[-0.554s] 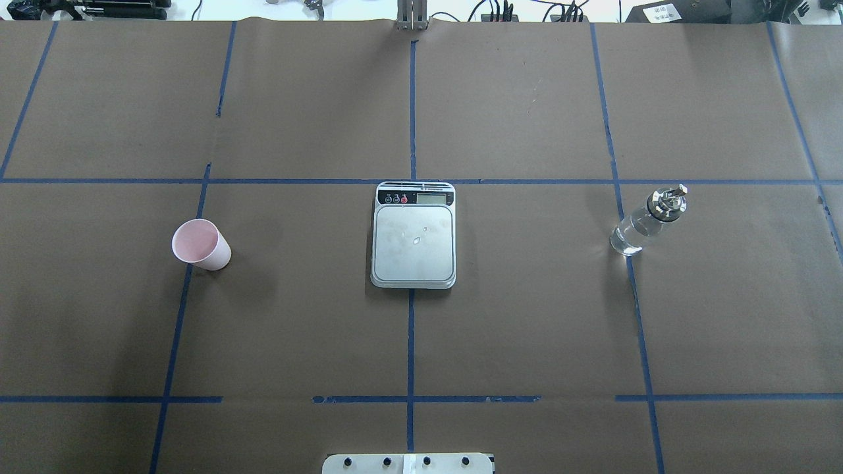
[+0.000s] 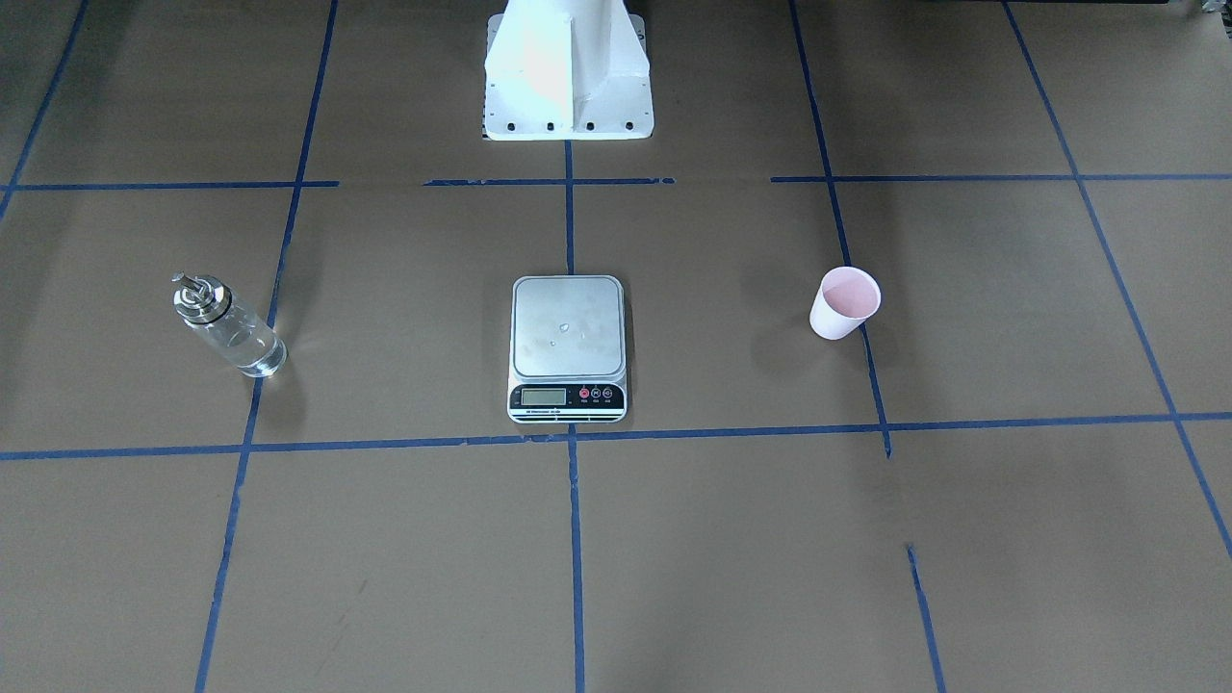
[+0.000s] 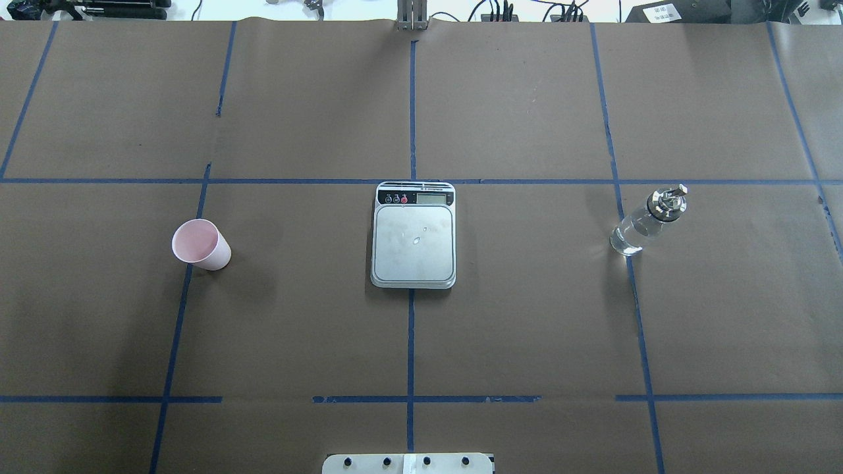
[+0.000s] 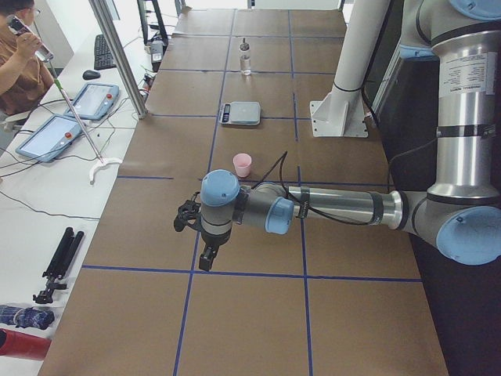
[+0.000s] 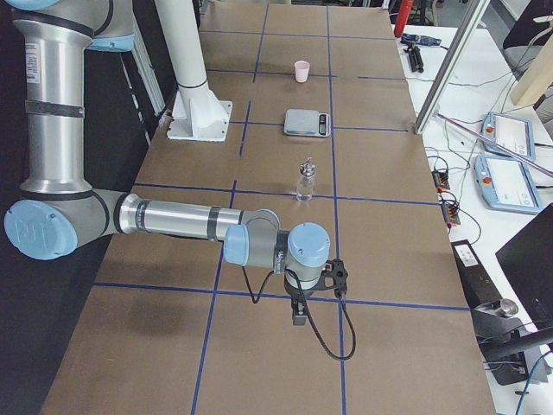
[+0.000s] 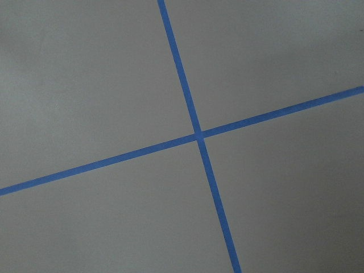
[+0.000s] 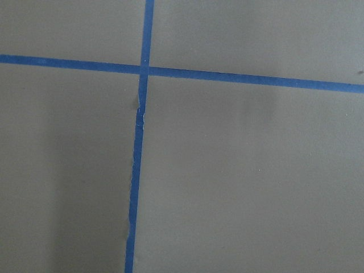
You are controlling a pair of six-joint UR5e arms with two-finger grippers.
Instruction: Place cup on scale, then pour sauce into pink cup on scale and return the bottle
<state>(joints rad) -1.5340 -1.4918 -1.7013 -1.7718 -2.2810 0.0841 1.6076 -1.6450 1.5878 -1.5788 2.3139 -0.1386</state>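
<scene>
1. The small pale pink tapered paper cup (image 3: 201,245) stands upright on the brown paper-covered table (image 3: 527,329), well apart from the left gripper (image 4: 207,257)
2. The flat silver steel digital scale (image 3: 413,240) lies between the cup and the small clear glass bottle (image 3: 645,225)
3. The bottle stands well apart from the right gripper (image 5: 298,313)
4. Whether either gripper's jaws are apart or together cannot be told

obstacles: cup (image 3: 201,244), scale (image 3: 413,243), bottle (image 3: 642,227) | spacing: well apart | gaps: wide

Both arms are stretching out level, left gripper (image 4: 205,260) and right gripper (image 5: 298,316) pointing downward; their jaws are showing too small to judge.
</scene>
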